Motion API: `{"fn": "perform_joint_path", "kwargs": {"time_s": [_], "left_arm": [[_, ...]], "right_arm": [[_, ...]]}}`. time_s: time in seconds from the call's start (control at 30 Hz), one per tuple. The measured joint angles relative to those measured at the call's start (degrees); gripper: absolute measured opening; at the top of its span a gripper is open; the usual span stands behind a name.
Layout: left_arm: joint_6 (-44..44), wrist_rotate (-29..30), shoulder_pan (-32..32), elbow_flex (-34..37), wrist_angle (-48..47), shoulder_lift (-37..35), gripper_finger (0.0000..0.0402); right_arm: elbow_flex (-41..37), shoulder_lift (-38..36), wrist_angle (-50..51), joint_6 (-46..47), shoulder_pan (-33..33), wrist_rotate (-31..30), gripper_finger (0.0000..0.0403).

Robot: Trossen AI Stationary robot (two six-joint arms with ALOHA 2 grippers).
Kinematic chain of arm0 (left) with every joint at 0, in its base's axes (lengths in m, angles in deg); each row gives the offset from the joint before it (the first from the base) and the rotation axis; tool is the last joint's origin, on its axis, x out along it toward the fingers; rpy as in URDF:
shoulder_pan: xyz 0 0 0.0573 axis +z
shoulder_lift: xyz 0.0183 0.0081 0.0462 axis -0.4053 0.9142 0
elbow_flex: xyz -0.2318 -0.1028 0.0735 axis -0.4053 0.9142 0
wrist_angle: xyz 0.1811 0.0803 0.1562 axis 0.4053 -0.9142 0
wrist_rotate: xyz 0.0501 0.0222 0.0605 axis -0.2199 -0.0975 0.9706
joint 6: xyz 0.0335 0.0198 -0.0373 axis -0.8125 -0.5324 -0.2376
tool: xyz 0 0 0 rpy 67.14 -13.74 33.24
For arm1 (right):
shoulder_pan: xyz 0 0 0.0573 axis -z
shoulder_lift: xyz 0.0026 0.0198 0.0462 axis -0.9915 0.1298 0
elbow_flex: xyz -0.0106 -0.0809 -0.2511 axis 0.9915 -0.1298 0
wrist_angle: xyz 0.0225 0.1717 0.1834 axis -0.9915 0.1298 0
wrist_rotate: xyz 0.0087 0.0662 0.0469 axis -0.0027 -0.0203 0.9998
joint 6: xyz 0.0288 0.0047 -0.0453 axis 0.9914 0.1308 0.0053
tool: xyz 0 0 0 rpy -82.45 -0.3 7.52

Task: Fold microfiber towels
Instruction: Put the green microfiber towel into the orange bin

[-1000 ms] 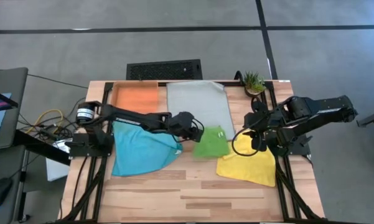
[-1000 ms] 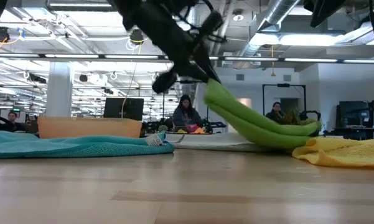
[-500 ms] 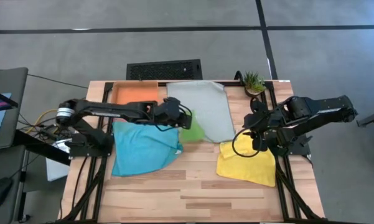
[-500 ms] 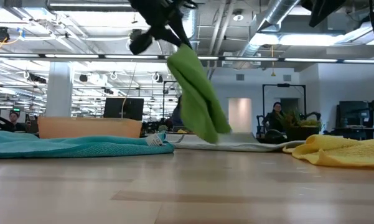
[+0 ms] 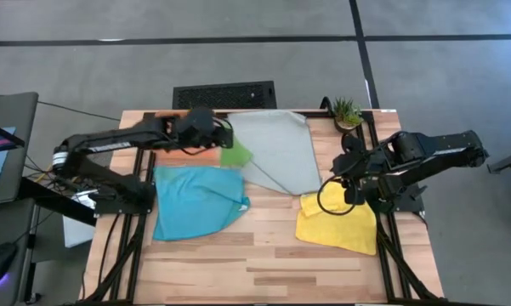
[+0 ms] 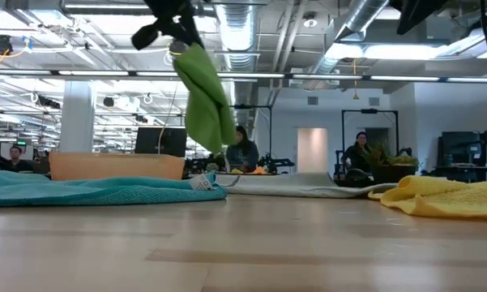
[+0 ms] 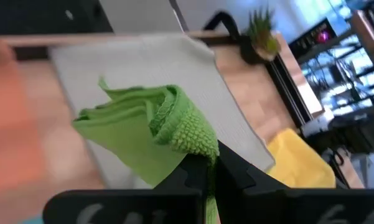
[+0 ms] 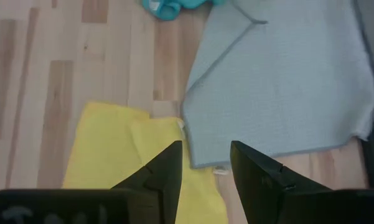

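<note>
My left gripper (image 5: pixel 218 144) is shut on the lime green towel (image 5: pixel 236 155) above the seam between the orange tray (image 5: pixel 180 134) and the pale grey towel (image 5: pixel 279 150). In the low view the green towel (image 6: pixel 204 99) hangs bunched, clear of the table. The grey towel lies spread flat at the far middle. The sky blue towel (image 5: pixel 195 201) lies crumpled at the left. The yellow towel (image 5: pixel 338 224) lies rumpled at the right. My right gripper (image 5: pixel 343 194) is open and empty above the yellow towel's far edge (image 8: pixel 143 134). My left gripper pinches a bunched, several-layered fold of the green towel (image 7: pixel 188 135) between its two fingers (image 7: pixel 231 168). The towel hangs below the gripper (image 6: pixel 175 32), slack and lifted clear of the table.
A small potted plant (image 5: pixel 346 112) stands at the far right corner. A black grille (image 5: pixel 224 95) lies beyond the far edge. Bare wood (image 5: pixel 264 268) runs along the near edge. People sit in the room behind the table (image 6: pixel 243 152).
My left gripper has gone up and toward the table's far left, from beside the yellow towel to the orange tray's right edge, staying shut on the green towel. The towel's lower end has come off the table, and it now hangs clear below the gripper.
</note>
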Motion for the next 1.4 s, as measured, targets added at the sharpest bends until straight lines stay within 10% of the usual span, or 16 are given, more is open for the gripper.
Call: {"fn": "perform_joint_path", "kwargs": {"time_s": [0.73,1.4], "left_arm": [[-32.0,-19.2,34.1,0.0,-13.0,-4.9,0.0],[-54.4,-45.7,47.2,0.0,-7.7,3.6,0.0]], "right_arm": [[0.0,9.2,-20.6,-6.0,12.1,-1.5,0.0159],[0.0,10.0,-23.8,-6.0,17.6,-1.3,0.0159]]}}
